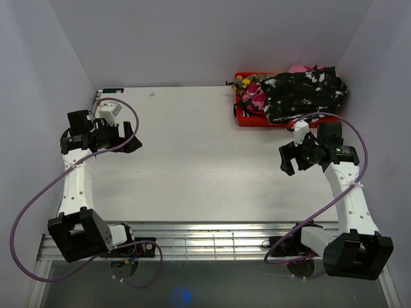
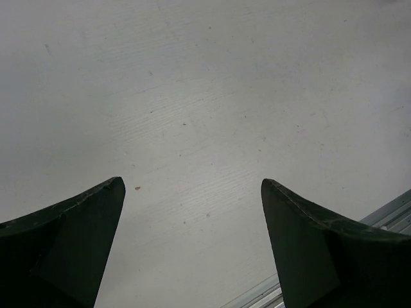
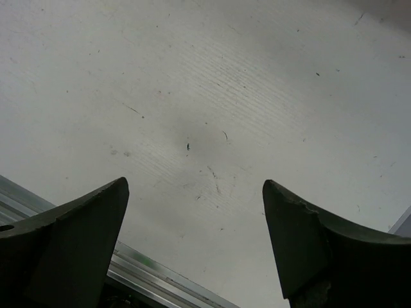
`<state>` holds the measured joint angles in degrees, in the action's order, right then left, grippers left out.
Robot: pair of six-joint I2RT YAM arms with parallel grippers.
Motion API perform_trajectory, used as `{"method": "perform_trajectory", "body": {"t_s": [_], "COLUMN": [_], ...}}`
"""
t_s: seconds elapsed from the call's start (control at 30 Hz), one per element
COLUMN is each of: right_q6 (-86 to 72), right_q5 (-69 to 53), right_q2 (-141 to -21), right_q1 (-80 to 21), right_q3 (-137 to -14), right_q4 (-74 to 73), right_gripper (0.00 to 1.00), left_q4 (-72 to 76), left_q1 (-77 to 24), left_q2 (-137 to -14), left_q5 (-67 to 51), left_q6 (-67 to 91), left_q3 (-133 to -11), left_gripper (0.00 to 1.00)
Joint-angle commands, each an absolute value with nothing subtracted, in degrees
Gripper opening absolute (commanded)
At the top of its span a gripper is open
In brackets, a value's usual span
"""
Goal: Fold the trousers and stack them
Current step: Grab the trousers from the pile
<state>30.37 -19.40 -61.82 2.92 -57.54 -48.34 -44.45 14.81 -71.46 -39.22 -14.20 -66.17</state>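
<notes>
Trousers (image 1: 302,95), black with white splotches, heaped beside a pink pair (image 1: 252,96) in the red bin (image 1: 247,120). Look soft, limp, light; probably best pinched at a top fold. Left gripper (image 1: 131,138) far from the bin, right gripper (image 1: 286,160) near it, both agape, empty.

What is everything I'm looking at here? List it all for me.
Table: one, white, fills the middle.
Bin: one, red, far right corner of the table.
Black trousers: one pair, black with white splotches, heaped over the bin.
Pink trousers: pink-white pattern, in the bin's left side; count unclear.
Green-yellow cloth: a scrap at the bin's far left corner.
Cables: two, purple, one looping from each arm.
Left arm: one, white and black, near left; jaws open, empty.
Right arm: one, white and black, near right; jaws open, empty.
</notes>
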Motion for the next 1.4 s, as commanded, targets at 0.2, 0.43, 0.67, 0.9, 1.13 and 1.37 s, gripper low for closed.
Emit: {"method": "perform_trajectory", "body": {"t_s": [0.2, 0.43, 0.67, 0.9, 1.13, 1.37], "right_q6": [28.65, 30.5, 29.7, 34.36, 36.38, 38.84], "right_q5": [-6.72, 6.67, 15.89, 27.14, 26.99, 24.0], "right_q2": [-67.49, -78.29, -89.81, -98.87, -99.59, -92.38], "right_q1": [-4.9, -12.12, -15.64, -15.38, -13.36, -13.1], "right_q3": [-64.24, -67.06, -71.36, -74.44, -76.99, -80.59], "right_q4": [-33.07, -21.47, -14.08, -4.75, -4.4, -5.88], "right_gripper": [0.9, 0.9, 0.9, 0.96, 0.47, 0.08], "left_q4": [-37.2, -36.3, -32.71, -31.38, -30.41, -30.06], "left_q1": [13.97, 13.97, 13.97, 13.97, 13.97, 13.89], "left_q2": [-71.28, -71.01, -71.11, -70.58, -70.58, -70.22], "left_q5": [-28.76, -29.52, -35.77, -33.84, -29.53, -29.97], "left_q6": [-16.18, -11.26, -5.28, -5.36, -5.36, -5.1], "left_q3": [-73.11, -75.67, -73.74, -71.37, -69.43, -69.17], "left_gripper": [0.98, 0.98, 0.98, 0.98, 0.98, 0.98]}}
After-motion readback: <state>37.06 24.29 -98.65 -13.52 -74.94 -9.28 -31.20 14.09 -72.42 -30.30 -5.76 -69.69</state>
